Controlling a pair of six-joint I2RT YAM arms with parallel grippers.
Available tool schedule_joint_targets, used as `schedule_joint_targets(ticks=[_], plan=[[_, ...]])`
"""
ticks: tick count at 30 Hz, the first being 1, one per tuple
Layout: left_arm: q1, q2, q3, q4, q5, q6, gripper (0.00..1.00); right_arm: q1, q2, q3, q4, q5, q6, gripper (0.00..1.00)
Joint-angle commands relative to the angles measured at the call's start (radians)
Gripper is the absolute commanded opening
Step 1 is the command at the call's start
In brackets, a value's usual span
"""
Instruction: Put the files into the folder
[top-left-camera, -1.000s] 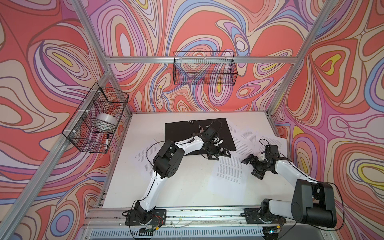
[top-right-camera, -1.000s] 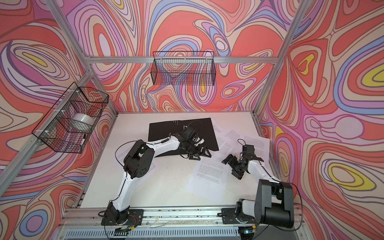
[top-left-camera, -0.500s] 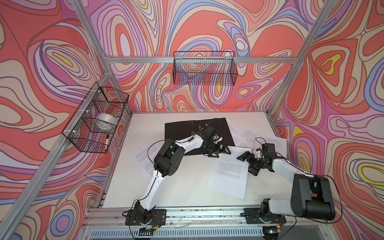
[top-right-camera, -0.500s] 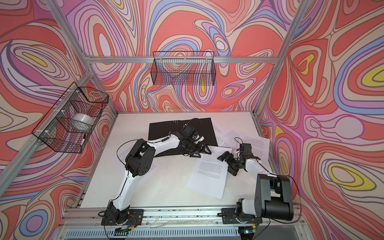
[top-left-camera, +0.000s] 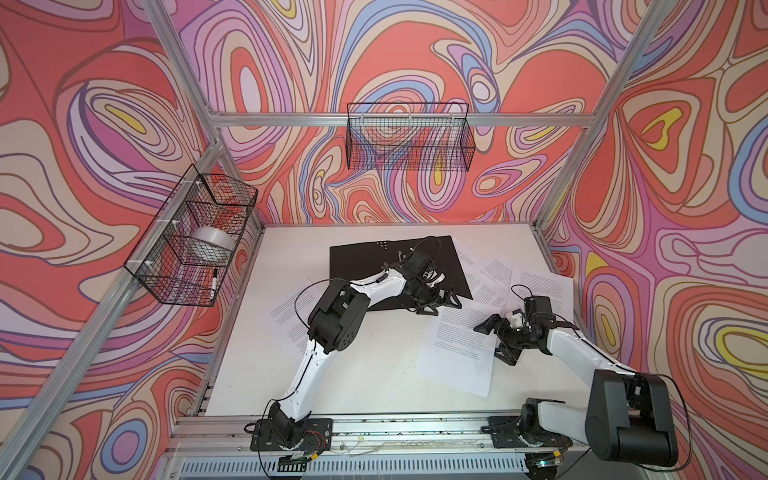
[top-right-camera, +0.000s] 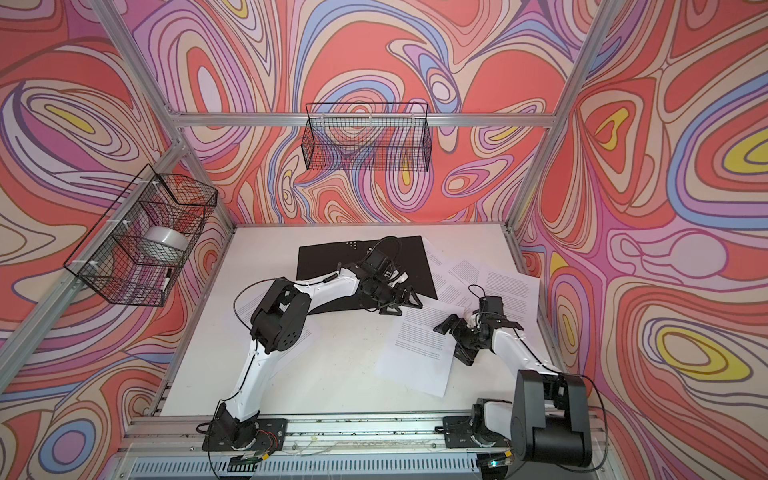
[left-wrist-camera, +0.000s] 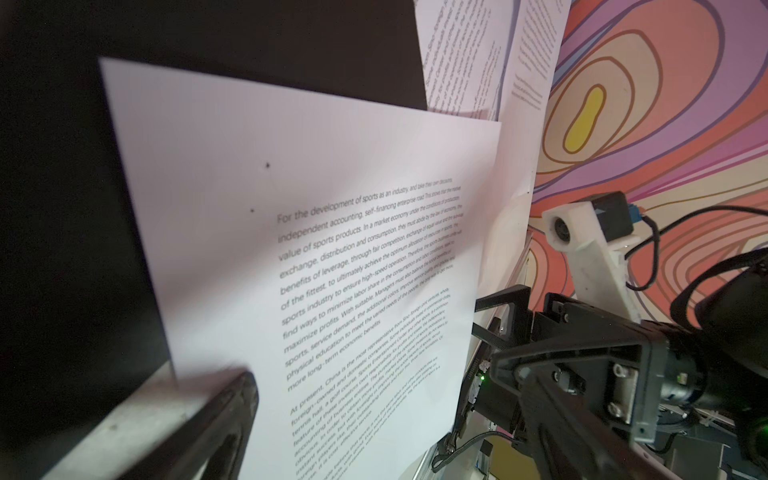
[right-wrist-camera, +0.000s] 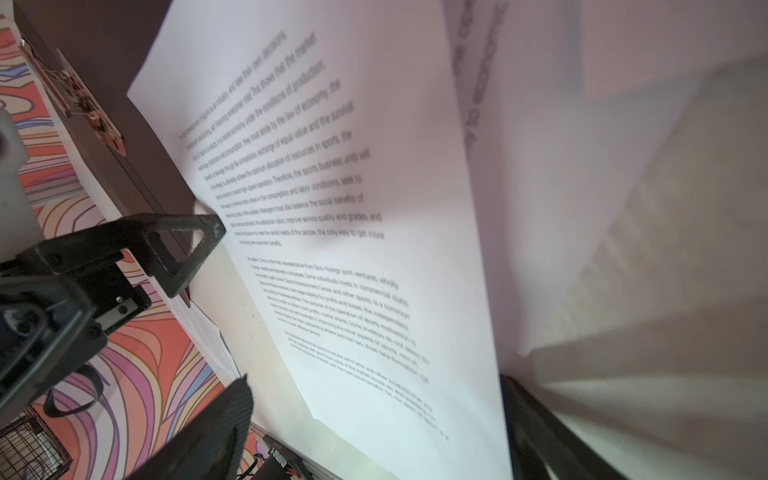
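The left end effector (top-left-camera: 439, 305) has stayed at the near edge of the thin flat cardboard folder (top-left-camera: 365, 266), black face up, by that folder's near right corner. The right end effector (top-left-camera: 497, 341) swung in toward the folder, then eased back — jaws a touch narrower, still apart, astride the edge of the white printed paper sheet (top-left-camera: 453, 357). That sheet has crept toward the folder; its far corner now overlaps the folder's near right corner.

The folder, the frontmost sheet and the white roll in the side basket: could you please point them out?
folder (top-left-camera: 361, 266), in a top view, bare black face.
frontmost sheet (top-left-camera: 457, 349), in a top view, its middle.
white roll (top-left-camera: 212, 249), in a top view, curved side.
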Motion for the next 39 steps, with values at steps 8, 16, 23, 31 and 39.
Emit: schedule_joint_targets(ticks=[8,16,23,31,39], plan=[[0.02,0.127,-0.076,-0.089,-0.178,0.016,1.0,0.007,-0.031,0.011,-0.032,-0.005,0.004,0.76],[0.021,0.129,-0.08,-0.082,-0.162,0.012,0.99,0.009,-0.001,0.008,0.085,0.005,-0.019,0.5],[0.021,0.124,-0.083,-0.082,-0.159,0.013,0.99,0.012,0.057,-0.012,0.153,0.01,-0.018,0.3],[0.026,0.12,-0.085,-0.066,-0.138,-0.004,0.99,0.039,0.07,-0.031,0.177,0.011,-0.004,0.14],[0.038,0.031,-0.045,-0.014,-0.04,-0.051,1.0,0.039,-0.004,0.018,0.06,0.031,-0.057,0.0]])
